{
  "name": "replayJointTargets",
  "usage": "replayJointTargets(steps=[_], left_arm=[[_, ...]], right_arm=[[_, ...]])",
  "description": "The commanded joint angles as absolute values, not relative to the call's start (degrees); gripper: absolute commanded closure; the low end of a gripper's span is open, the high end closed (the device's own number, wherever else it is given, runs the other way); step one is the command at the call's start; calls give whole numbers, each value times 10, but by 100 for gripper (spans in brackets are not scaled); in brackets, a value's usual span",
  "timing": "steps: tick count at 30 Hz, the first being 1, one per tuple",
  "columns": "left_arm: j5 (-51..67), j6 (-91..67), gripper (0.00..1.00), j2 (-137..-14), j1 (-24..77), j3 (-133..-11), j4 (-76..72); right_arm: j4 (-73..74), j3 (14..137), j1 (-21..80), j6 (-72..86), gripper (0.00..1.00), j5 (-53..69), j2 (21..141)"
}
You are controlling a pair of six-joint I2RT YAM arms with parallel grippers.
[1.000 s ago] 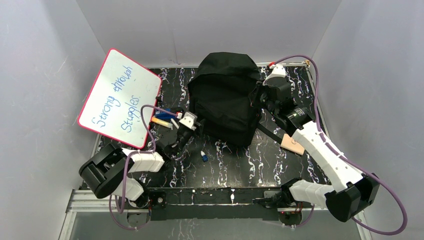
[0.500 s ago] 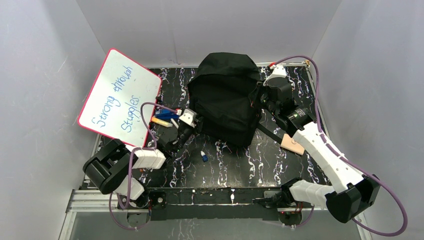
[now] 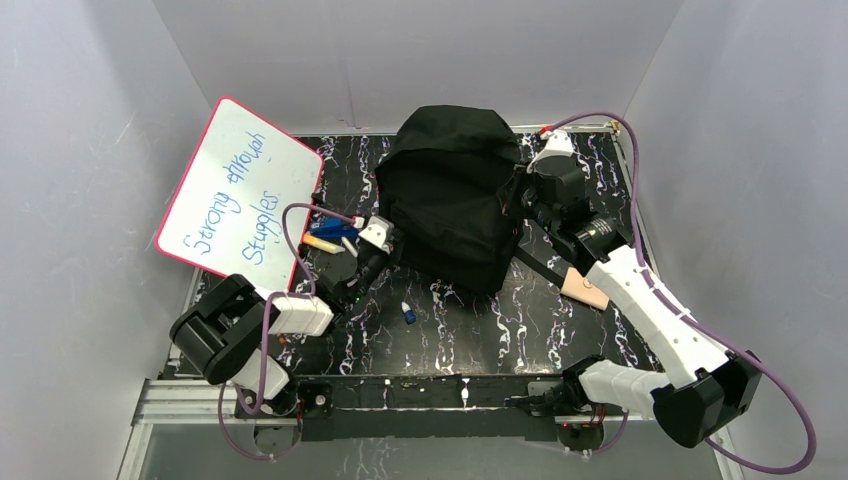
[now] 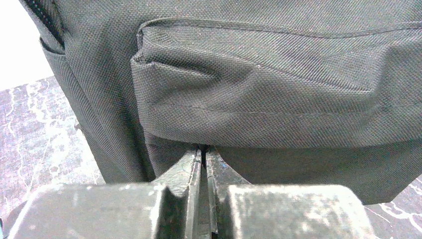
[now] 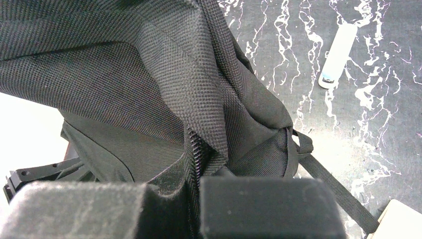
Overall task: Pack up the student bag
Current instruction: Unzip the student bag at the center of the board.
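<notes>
Left gripper (image 4: 203, 150) has slid in and pinched shut under the pocket (image 4: 278, 99) of the student bag (image 3: 450, 200) — floppy, light cloth, I think. Right gripper (image 5: 195, 172) is clamped on its zipper edge (image 5: 195, 142) — seams hold best.

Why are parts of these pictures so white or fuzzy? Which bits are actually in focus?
Left wrist view: backpack weave crisp, the left pincer at the bottom soft, upper-left corner blown out white. Right wrist view: right pincer blurred, a white washed-out patch at left, sheen on the marbled table. Top view: even light, whiteboard writing readable.
</notes>
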State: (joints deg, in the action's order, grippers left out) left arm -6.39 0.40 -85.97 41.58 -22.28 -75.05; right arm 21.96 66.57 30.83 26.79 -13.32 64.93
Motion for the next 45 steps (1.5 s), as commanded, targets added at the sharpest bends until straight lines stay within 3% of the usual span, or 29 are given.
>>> replayJointTargets(steps=[1, 6, 20, 36, 45], left_arm=[[-79, -8, 100, -858, 411, -237, -779], [-74, -25, 100, -836, 410, -218, -779], [94, -85, 100, -816, 433, -195, -762], [10, -72, 100, -916, 565, -292, -755], [-32, -74, 100, -935, 590, -304, -755]], right_arm=[[223, 661, 307, 264, 100, -130, 630], [221, 661, 307, 264, 100, -125, 631], [220, 647, 307, 265, 100, -128, 627], [224, 632, 307, 292, 100, -142, 613], [230, 623, 307, 308, 100, -165, 603]])
